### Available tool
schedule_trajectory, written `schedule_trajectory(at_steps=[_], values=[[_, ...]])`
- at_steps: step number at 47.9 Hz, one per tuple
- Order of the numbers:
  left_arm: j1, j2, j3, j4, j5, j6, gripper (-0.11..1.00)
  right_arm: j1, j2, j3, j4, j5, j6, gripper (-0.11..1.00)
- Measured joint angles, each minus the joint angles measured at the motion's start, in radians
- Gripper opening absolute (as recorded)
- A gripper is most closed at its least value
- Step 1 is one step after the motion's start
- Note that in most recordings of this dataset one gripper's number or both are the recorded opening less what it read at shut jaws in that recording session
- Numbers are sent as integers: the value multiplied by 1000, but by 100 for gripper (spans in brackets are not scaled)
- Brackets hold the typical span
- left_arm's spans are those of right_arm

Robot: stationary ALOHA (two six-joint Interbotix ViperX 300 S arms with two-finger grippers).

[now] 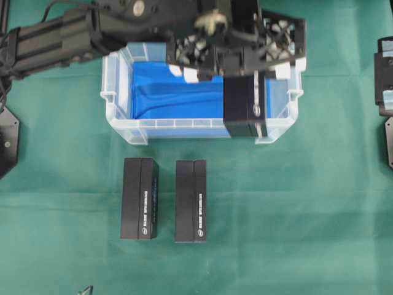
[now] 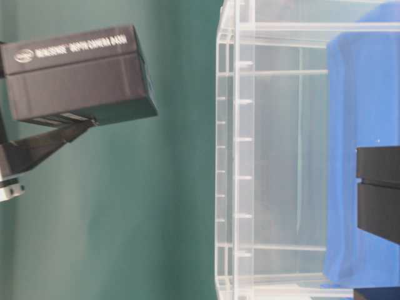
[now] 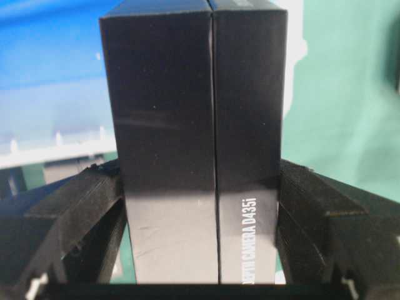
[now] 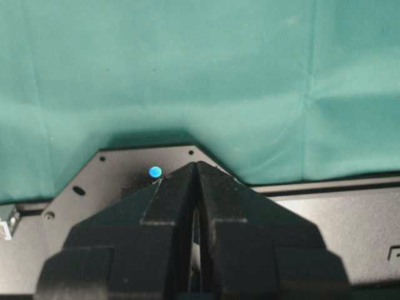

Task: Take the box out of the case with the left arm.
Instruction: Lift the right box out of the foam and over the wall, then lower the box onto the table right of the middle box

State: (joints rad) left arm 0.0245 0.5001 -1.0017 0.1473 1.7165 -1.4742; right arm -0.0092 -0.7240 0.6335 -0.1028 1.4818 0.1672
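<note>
Green-covered tabletop (image 1: 295,233) carries the clear case (image 1: 123,126) with blue lining, upper centre of the overhead view. Two black boxes (image 1: 139,198) lie side by side below it. Left pincer (image 3: 200,206) clamps a third black box (image 1: 244,106) over the case's right end. Right pincer (image 4: 197,181) is closed, empty.

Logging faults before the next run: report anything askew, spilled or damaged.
Nothing stands out. The left gripper holds a black box squarely over the case; two black boxes lie parallel on the green cloth.
</note>
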Motion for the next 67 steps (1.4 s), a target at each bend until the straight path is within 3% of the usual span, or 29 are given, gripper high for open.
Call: schedule_trajectory(at_steps=[31,60,67], values=[[-296,2,0,2,3,-301,62,0,2,0,0,-2,0,2],[-308,2,0,25,5,-313,62,-2,2,0,5,0,0,2],[-308,2,18,58,0,-313,62,0,2,0,5,0,0,2]])
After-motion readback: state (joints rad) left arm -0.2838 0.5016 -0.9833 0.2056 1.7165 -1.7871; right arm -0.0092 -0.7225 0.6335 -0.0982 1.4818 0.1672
